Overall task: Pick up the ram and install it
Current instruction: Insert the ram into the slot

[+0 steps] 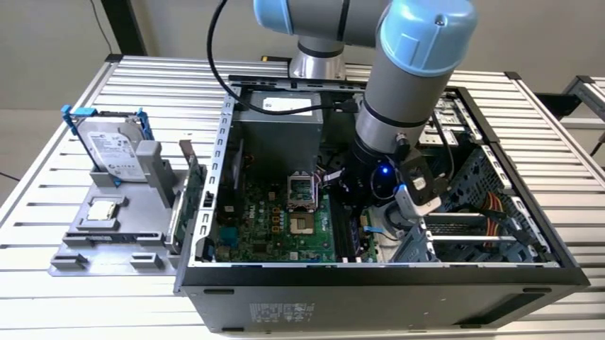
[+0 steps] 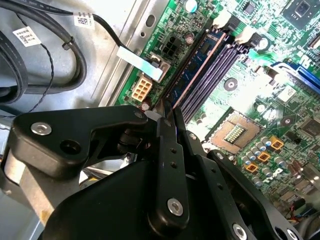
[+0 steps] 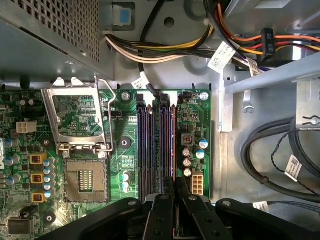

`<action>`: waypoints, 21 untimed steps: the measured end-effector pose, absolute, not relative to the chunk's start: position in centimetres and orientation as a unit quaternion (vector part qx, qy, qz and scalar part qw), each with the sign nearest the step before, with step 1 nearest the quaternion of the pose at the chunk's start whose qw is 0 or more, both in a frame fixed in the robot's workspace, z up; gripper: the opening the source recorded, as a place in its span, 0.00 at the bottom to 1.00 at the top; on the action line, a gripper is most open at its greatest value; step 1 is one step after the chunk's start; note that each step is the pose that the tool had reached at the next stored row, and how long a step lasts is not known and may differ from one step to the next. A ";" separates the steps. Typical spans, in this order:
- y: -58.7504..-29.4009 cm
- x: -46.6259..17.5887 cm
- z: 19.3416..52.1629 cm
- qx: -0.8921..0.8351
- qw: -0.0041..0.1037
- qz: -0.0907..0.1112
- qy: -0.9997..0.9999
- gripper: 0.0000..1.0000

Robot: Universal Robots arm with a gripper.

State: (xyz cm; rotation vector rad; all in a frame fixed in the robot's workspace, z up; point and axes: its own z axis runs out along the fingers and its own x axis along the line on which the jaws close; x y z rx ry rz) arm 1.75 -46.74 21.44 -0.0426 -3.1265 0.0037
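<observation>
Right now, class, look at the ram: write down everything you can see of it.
The ram is a long, thin blue circuit-board stick with dark chips along its face. It stands on edge in the outermost of the motherboard's long dark slots, on the side near the white connector. The white latch sits at its far end. The gripper is at the middle of its length; whether they touch cannot be told.

I see the ram (image 2: 200,62) as a long, thin blue stick seated on edge in the outermost of the dark slots, the one nearest the board's edge. In the second wrist view it runs from about 7 o'clock up to 1 o'clock, its far end by a white latch. In the first wrist view its thin top edge (image 3: 173,142) runs 12 to 6.
</observation>
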 end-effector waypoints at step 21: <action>-46.8 1.8 24.7 -0.010 0.007 -0.001 -1.000 0.00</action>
